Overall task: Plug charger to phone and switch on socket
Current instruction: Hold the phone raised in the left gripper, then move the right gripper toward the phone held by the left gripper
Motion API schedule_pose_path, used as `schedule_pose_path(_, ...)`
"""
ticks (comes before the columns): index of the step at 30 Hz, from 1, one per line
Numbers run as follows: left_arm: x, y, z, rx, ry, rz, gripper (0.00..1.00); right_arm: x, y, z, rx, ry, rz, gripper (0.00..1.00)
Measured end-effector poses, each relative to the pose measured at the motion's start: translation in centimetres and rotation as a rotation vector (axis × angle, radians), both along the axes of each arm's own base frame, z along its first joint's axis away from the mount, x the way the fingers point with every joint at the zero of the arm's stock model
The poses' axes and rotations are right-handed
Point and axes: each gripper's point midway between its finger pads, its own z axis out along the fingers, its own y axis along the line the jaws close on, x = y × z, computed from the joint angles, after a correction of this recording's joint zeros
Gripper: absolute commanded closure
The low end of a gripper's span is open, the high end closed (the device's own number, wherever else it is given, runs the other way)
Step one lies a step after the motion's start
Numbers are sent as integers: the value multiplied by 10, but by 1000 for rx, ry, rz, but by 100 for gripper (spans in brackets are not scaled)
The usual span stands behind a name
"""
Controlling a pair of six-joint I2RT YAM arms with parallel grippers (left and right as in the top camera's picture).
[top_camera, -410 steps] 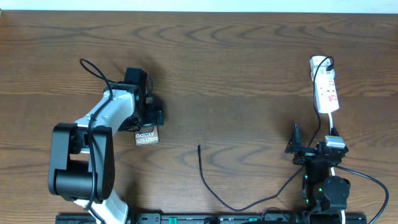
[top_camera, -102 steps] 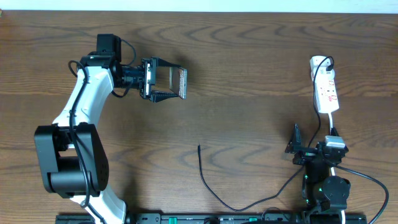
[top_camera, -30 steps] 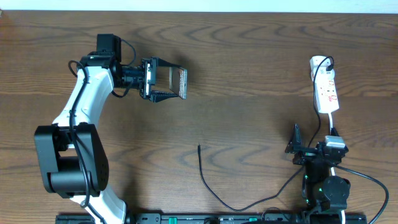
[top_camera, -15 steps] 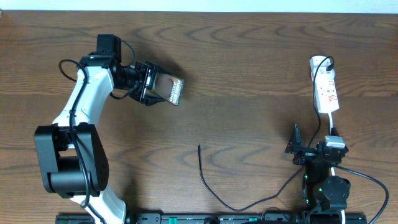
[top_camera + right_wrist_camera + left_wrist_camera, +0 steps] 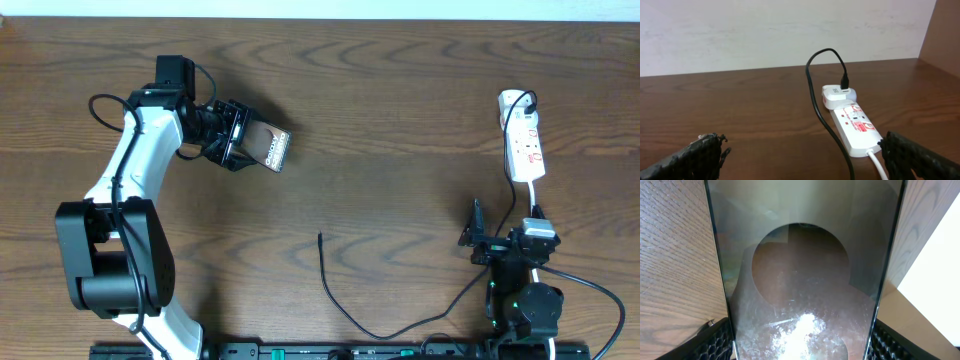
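Note:
My left gripper (image 5: 262,147) is shut on the phone (image 5: 268,148) and holds it above the table at the back left, its brownish screen tilted up. In the left wrist view the phone (image 5: 800,280) fills the frame between my two pads (image 5: 715,342). The charger cable (image 5: 330,290) lies on the table, its tip (image 5: 320,237) at front centre, apart from both grippers. The socket (image 5: 523,148) lies at the far right. My right gripper (image 5: 478,238) is open and empty, in front of the socket (image 5: 855,125).
A black cable (image 5: 822,115) is plugged into the socket's white adapter (image 5: 840,95) at its far end. A white cord (image 5: 879,167) leaves its near end. A pale wall stands behind the table's back edge.
My left wrist has rolled, turning the phone from edge-on to its brownish screen facing up, and it has shifted slightly left. The right arm and the cable have not moved.

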Motion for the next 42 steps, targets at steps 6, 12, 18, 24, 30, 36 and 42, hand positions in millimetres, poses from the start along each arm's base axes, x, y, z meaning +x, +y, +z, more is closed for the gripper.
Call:
schedule_pose_path(6,0,-1,1,-4,-5,-4,93,0,11,38,61,-159,66,1)
schedule_pose_path(12,6,-1,3,-6,-47,-19,93,-1,35,49,166,-141,205,1)
schedule_pose_path(18,7,-2,4,-8,-56,-25,93,9,65,92,229,0,369,1)
schedule_pose_path(24,7,-2,4,-11,-58,-27,92,49,111,116,343,253,622,1)
schedule_pose_path(30,7,-3,5,-12,-58,-27,93,81,167,110,449,361,1024,1)
schedule_pose_path(36,6,-5,5,-13,-58,-31,93,96,208,84,577,430,1243,1)
schedule_pose_path(42,7,-14,1,27,-58,-40,93,105,245,29,728,640,1184,3)
